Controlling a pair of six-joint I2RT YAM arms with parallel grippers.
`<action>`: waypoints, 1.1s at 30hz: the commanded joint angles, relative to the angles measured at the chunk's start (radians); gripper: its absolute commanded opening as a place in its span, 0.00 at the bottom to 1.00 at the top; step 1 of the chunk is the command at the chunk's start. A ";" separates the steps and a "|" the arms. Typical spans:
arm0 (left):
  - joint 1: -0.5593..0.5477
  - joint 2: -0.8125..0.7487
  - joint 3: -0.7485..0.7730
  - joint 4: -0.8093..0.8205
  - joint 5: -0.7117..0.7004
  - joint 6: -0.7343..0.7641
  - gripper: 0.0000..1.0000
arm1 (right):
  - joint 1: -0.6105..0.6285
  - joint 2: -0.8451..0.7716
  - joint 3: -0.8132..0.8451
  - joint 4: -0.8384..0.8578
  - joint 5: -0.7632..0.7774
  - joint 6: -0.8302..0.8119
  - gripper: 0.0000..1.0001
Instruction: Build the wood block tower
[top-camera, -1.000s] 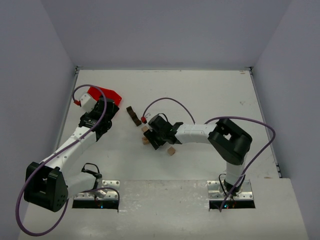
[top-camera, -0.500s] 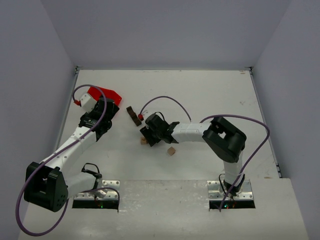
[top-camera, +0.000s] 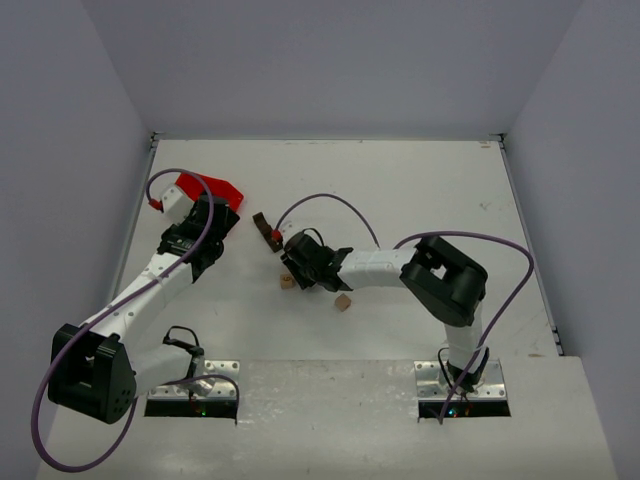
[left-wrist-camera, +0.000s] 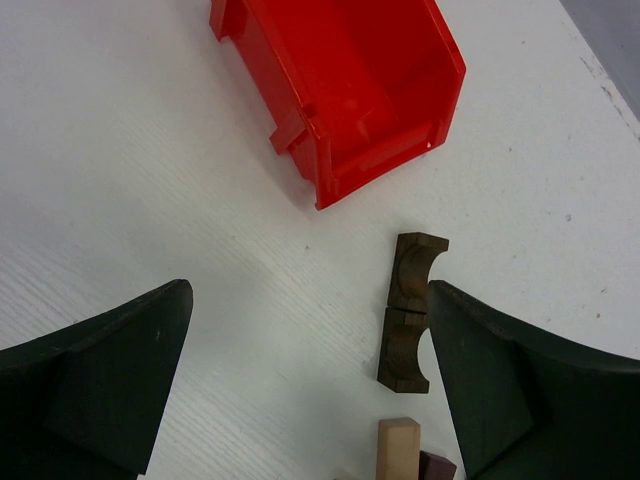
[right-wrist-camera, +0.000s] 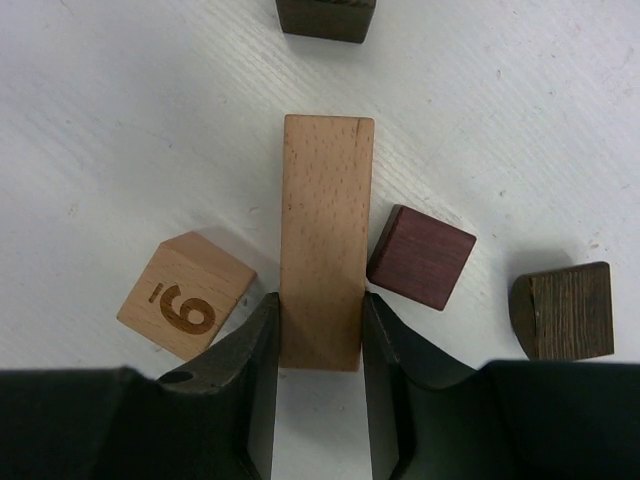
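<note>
The wood blocks lie loose and flat on the white table. In the right wrist view my right gripper (right-wrist-camera: 320, 330) is shut on the near end of a long light tan block (right-wrist-camera: 325, 230). A tan cube marked 9 (right-wrist-camera: 187, 295) touches the left jaw. To the right of the long block sit a purple-brown cube (right-wrist-camera: 421, 256) and a dark brown block (right-wrist-camera: 563, 311). In the top view the right gripper (top-camera: 293, 260) sits mid-table. My left gripper (left-wrist-camera: 310, 330) hangs open over bare table, beside two dark arched pieces (left-wrist-camera: 408, 310).
A red bin (top-camera: 210, 188) lies tipped at the far left, just beyond the left gripper (top-camera: 205, 238). A lone tan cube (top-camera: 343, 302) sits near the right forearm. Another dark block (right-wrist-camera: 326, 18) lies past the long block's far end.
The right gripper has slid left toward the dark pieces and closed its jaws on the long tan block. The left arm has stayed still.
</note>
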 joint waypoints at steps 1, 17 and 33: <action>0.013 -0.010 0.000 0.038 0.000 0.006 1.00 | 0.009 -0.091 -0.017 0.008 0.102 0.016 0.24; 0.013 -0.024 -0.005 0.046 0.002 0.006 1.00 | -0.011 0.048 0.369 -0.108 0.016 -0.081 0.23; 0.013 -0.058 -0.022 0.053 -0.002 0.007 1.00 | -0.086 0.315 0.739 -0.284 -0.122 -0.061 0.24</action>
